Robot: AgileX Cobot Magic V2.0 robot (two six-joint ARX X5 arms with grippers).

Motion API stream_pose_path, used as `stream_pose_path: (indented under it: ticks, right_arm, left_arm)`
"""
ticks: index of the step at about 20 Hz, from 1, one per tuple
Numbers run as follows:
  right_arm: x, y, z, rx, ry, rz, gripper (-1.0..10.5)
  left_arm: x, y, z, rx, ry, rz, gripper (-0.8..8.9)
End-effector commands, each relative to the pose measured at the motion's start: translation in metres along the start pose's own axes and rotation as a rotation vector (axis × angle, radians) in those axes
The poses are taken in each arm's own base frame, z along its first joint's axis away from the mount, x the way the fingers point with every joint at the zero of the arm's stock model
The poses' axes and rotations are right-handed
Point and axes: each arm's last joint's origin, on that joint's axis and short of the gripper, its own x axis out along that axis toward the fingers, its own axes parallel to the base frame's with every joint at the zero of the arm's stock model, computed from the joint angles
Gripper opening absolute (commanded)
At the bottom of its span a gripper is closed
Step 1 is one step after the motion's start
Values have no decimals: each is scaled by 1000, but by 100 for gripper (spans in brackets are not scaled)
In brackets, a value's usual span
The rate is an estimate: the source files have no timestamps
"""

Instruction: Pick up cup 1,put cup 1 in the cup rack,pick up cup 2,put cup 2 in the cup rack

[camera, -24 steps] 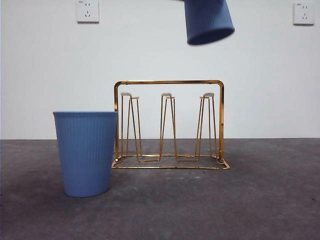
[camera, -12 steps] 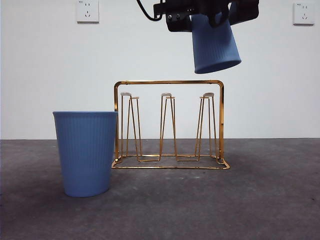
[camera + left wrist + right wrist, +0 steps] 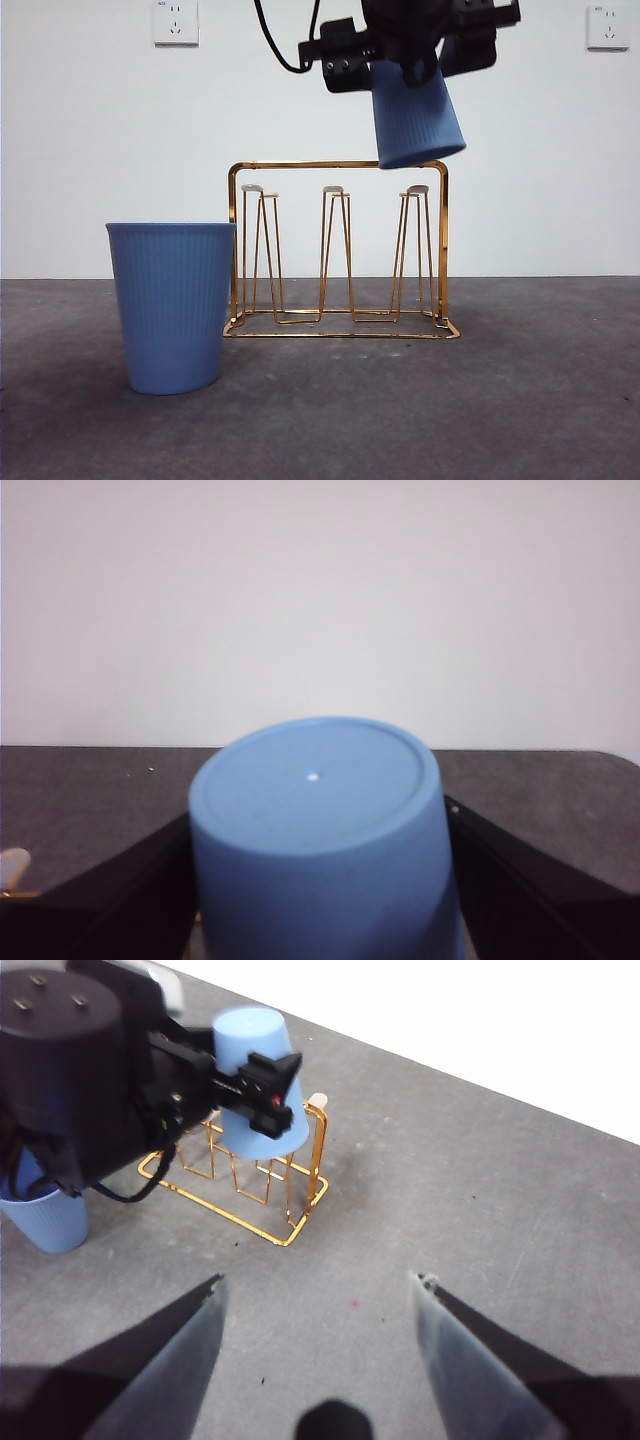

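Cup 1 (image 3: pixel 415 118), blue and ribbed, hangs inverted and slightly tilted in the left gripper (image 3: pixel 408 45), whose jaws are clamped on its sides. Its rim sits level with the top bar of the cup rack (image 3: pixel 340 250), above the prong at one end. The gold rack stands on the counter (image 3: pixel 500 400), well back from the near edge. Cup 2 (image 3: pixel 171 305) stands upright at the rack's other end, nearer the counter's front edge. The right gripper (image 3: pixel 318 1305) waits high above the counter, jaws apart and empty.
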Motion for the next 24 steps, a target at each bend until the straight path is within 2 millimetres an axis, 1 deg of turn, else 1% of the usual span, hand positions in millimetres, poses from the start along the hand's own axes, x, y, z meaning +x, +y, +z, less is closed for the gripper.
stream_pose_path:
  ticks: [1,4,7,10,14,17,22,24]
  right_arm:
    - [0,0,0,-1,-6,3,316]
    - [0,0,-1,-2,0,3,316]
    - [0,0,-1,-2,-1,3,316]
    - [0,0,-1,-2,-1,4,316]
    - [0,0,-1,-2,-2,4,316]
    - [0,0,-1,-2,-2,4,316]
    - [0,0,-1,-2,-3,4,316]
    - [0,0,-1,-2,-3,6,316]
  left_arm:
    - [5,-2,-12,-2,10,-2,-6]
    - [8,-3,-20,0,23,-1,-6]
    - [11,-1,-24,1,33,-8,-6]
    - [13,-2,-34,-1,56,-5,-6]
    - [14,-5,-57,5,114,-14,-6]
    - [13,-6,-68,1,157,-5,-6]
    - [10,-7,-74,10,193,-7,-6]
    - [9,-5,-80,14,238,-1,-6]
